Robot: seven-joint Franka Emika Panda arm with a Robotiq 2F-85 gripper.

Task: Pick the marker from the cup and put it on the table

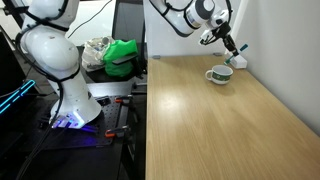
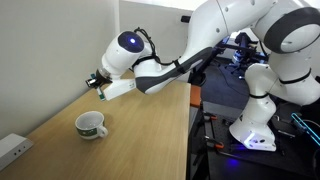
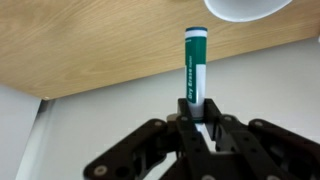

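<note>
My gripper (image 3: 197, 112) is shut on the marker (image 3: 196, 62), a dark green stick with a white band that points away from the jaws. In both exterior views the gripper (image 1: 232, 46) (image 2: 97, 83) hangs above the far part of the light wood-grain table (image 1: 210, 125) (image 2: 150, 135), beyond the cup and apart from it. The cup (image 1: 219, 75) (image 2: 91, 126) is a squat white mug with greenish markings, standing upright on the table. Its white rim (image 3: 245, 8) shows at the top edge of the wrist view.
A white box sits at the table's far corner by the wall. A dark bench with a green cloth (image 1: 122, 55) stands beside the table. The robot's white base (image 1: 76, 113) (image 2: 268, 100) stands off the table's long edge.
</note>
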